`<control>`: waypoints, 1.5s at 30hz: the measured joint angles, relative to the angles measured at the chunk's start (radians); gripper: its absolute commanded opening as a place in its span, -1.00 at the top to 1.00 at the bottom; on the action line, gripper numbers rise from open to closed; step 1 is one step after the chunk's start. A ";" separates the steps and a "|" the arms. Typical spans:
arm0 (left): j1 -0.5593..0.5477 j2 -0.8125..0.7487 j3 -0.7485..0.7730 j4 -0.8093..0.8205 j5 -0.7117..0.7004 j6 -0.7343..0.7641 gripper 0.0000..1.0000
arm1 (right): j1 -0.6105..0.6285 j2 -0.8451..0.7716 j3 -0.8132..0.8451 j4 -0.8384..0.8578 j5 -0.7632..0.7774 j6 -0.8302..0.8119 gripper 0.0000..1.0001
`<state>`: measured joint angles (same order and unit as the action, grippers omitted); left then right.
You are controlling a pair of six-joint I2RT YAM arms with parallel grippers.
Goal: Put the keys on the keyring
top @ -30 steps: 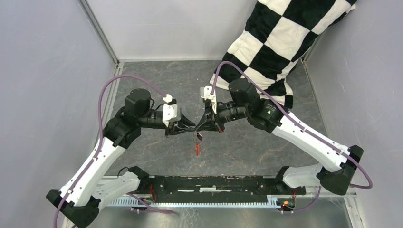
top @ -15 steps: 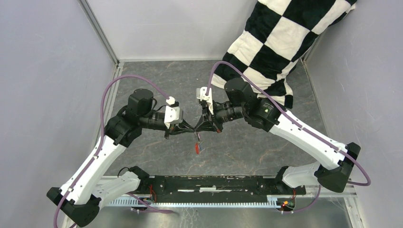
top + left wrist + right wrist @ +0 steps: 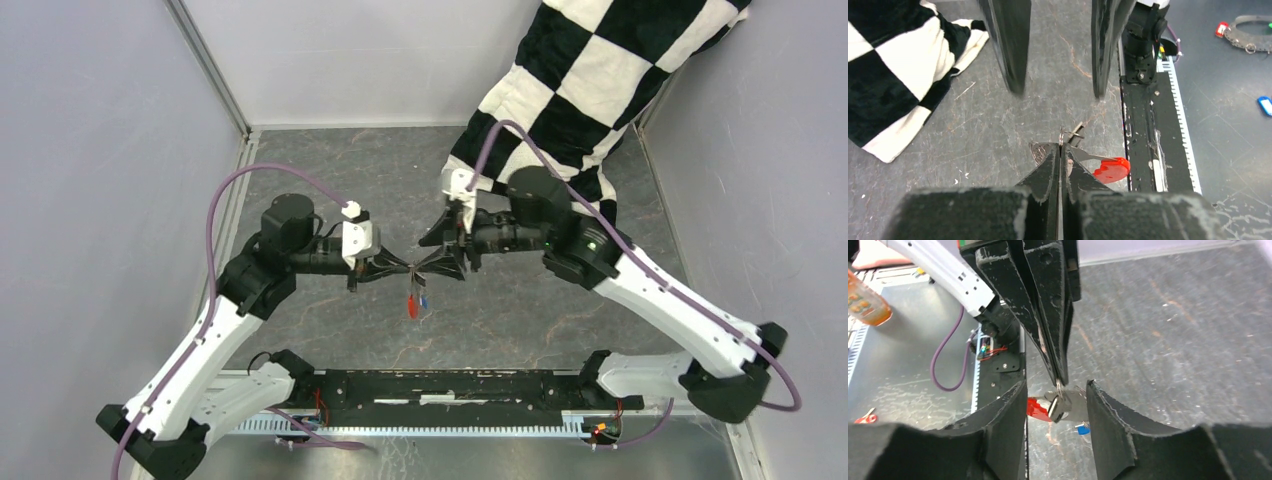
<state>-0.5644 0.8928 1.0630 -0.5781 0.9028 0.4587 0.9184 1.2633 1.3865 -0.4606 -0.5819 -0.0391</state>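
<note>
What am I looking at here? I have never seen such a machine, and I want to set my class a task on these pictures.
Two robot arms stand on a grey table. One picture looks down from above. The other two come from a camera on each wrist.

The left gripper is shut and pinches the keyring. A red tag, a silver key and a small blue piece hang below it.

The right gripper faces it, with its fingers open on either side of the hanging things. A checkered cloth lies at the back.
</note>
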 measured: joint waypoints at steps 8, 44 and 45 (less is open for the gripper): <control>0.000 -0.121 -0.108 0.319 -0.063 -0.271 0.96 | -0.023 -0.227 -0.175 0.174 0.031 0.098 -0.23; 0.001 -0.124 -0.108 0.480 -0.036 -0.402 0.96 | -0.023 -0.188 -0.290 0.380 0.031 0.146 0.95; 0.001 -0.124 -0.108 0.478 -0.035 -0.402 0.96 | -0.022 -0.188 -0.290 0.376 0.029 0.145 0.97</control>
<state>-0.5632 0.7685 0.9554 -0.0998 0.8677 0.0566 0.8963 1.0756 1.0969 -0.0845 -0.5529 0.1059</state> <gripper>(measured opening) 0.032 0.065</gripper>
